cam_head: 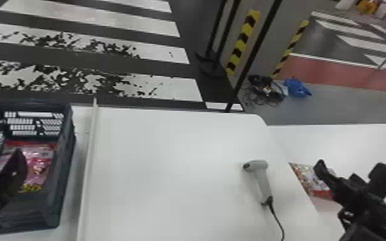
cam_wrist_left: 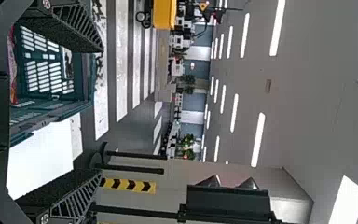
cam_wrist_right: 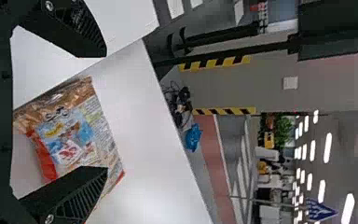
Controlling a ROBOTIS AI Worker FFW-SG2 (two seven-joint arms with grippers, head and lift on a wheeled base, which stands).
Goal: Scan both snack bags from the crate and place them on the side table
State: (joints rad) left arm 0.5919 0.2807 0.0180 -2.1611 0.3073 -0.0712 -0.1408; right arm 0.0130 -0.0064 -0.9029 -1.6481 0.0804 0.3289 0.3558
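Black two-fingered left gripper (cam_wrist_left: 101,111), fingers wide apart, is nearer; below it and slightly rightward, a pink-and-red plastic snack bag (cam_head: 41,163) lies inside the dark slatted crate (cam_head: 65,157)

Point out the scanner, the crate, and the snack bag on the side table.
Scanner (cam_head: 263,186), head view: its handle.
Crate (cam_head: 64,170), head view: its right wall.
Snack bag (cam_wrist_right: 70,137), right wrist view: its printed face.

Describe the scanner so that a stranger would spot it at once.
Find the large white table right of the crate. Near its right edge lies a gray, pistol-shaped scanner, handle toward the robot. Unlike the flat, colorfully printed bag to its right, it is plain, with a dark cable at its handle.
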